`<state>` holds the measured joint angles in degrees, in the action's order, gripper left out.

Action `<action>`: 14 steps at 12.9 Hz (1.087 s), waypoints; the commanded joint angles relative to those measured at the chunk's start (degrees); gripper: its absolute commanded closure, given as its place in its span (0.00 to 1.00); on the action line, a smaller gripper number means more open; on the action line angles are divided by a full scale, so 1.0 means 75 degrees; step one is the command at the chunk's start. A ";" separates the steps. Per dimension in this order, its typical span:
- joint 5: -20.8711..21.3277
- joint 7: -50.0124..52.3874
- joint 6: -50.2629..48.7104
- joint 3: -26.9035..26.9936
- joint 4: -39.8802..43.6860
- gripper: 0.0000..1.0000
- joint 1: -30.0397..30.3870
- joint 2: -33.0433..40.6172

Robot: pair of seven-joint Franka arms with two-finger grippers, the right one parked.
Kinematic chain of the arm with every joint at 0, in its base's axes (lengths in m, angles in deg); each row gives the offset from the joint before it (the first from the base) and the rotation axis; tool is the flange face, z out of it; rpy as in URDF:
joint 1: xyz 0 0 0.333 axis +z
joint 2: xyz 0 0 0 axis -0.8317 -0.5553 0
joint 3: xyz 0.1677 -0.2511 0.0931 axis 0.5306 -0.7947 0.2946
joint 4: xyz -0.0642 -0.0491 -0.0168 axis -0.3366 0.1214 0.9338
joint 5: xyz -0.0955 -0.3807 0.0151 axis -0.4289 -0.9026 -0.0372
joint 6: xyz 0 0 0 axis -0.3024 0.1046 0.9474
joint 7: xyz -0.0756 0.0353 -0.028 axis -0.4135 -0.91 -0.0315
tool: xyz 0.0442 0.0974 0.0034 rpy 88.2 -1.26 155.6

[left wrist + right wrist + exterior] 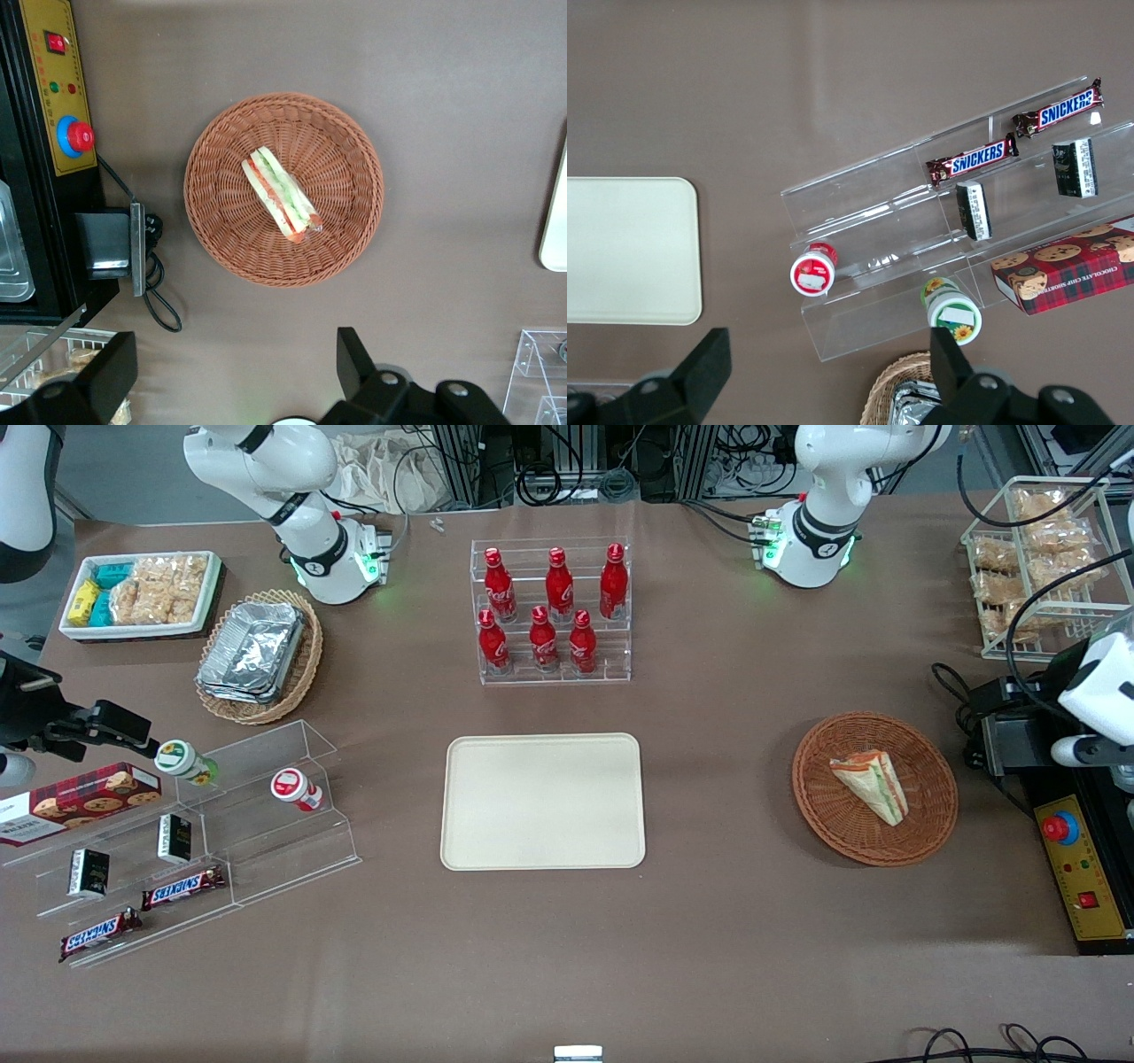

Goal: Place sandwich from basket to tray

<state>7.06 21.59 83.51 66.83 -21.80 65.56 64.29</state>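
Brown cloth covers the table (709, 921); the tray (542, 802) lies bare at its middle, and the basket (930, 815) sits well apart from it toward the working arm's end. The sandwich (872, 784) lies on its side in the basket, roughly central. The gripper (232, 376) hangs high over the table beside the basket, fingers spread wide and holding nothing. Step in hand, by judgement: approach for the pick. The wedge's long axis runs diagonally across the basket, its narrower end toward the front camera, filling layers showing along one long edge. A sound grasp would centre over the wedge, turn the wrist so the fingers close across the short width, and descend clear of the rim.
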 commanded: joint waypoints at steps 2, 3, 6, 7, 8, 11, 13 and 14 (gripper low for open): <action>-0.0023 -0.0080 -0.0210 -0.0047 0.0124 0.00 0.0038 -0.0005; -0.0023 -0.0069 -0.0210 -0.0035 0.0136 0.00 0.0038 -0.0017; -0.0023 -0.0010 -0.0164 -0.0035 -0.0039 0.00 0.0038 0.0006; -0.0047 0.0036 -0.0059 -0.0035 -0.0330 0.00 0.0038 0.0064; -0.0151 0.0153 0.0151 -0.0024 -0.0727 0.00 0.0061 0.0216; -0.0223 0.0609 0.1846 0.0012 -0.2845 0.01 0.0097 0.0977; -0.0223 0.1077 0.2763 0.0035 -0.3751 0.02 0.0120 0.1108; -0.0223 0.1323 0.3056 0.0047 -0.4056 0.02 0.0120 0.1050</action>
<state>6.24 28.47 101.76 67.23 -44.79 65.69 68.65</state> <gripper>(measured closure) 0.013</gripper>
